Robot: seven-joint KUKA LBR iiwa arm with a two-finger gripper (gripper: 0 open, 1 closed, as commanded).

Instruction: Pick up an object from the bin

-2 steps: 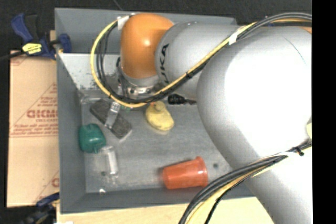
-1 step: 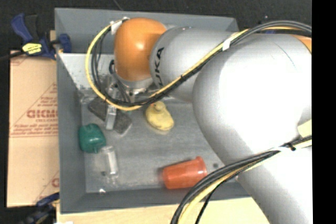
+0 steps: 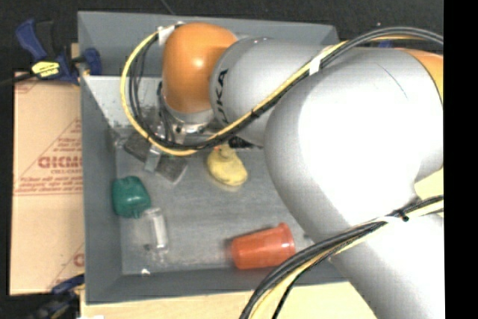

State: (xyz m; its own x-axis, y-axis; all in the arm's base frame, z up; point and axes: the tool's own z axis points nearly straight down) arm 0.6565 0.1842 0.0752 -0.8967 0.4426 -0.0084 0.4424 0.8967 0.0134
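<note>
My gripper (image 3: 154, 159) hangs below the orange wrist cover in the left half of the bin, its two grey fingers (image 3: 172, 169) spread apart, open, with nothing seen between them. A dark green rounded cup-like thing (image 3: 129, 196) lies just below and left of the fingers, apart from them. Further toward the front, a small clear plastic tube (image 3: 155, 230) rests on the bin floor. Right of the gripper lies a pale yellow lumpy thing (image 3: 226, 168), partly tucked under the arm.
An orange-red cup (image 3: 261, 246) lies on its side near the bin's front wall, right of centre. The big grey arm covers the bin's right half and back. Bare floor shows between the green thing and the yellow one.
</note>
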